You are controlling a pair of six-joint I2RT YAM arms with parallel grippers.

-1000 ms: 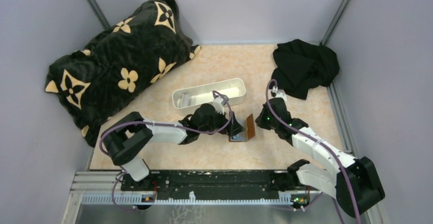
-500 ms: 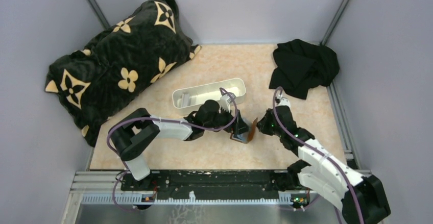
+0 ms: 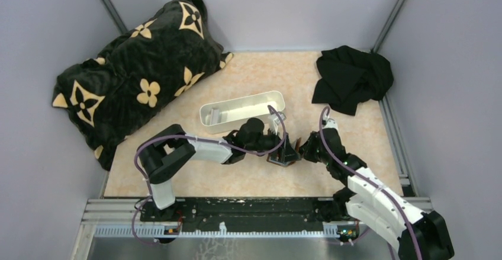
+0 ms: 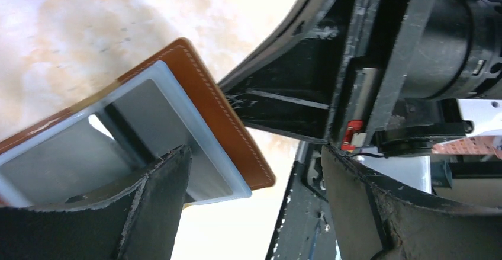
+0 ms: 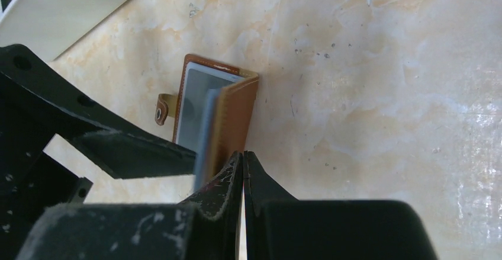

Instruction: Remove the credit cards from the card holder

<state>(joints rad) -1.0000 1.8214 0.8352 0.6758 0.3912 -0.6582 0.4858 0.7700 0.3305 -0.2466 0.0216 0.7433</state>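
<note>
The right claw (image 5: 243,156) pinches the wallet (image 5: 234,118) by its flap from three o'clock. The left claw (image 4: 254,153) stands spread at nine. A slipping pinch would likely drop the flap shut.

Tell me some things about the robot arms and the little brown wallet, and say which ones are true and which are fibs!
1. The card holder is folded open. True.
2. The left gripper is squeezed shut. False: its jaws stand wide apart over the card holder's blue-grey inside.
3. The right gripper is closed, with its tips at the card holder's raised brown flap. True.
4. The black cloth lies inside the white tray. False: it is bunched up in the far right corner of the table, apart from the tray.
5. The white tray sits just beyond the card holder. True.
</note>
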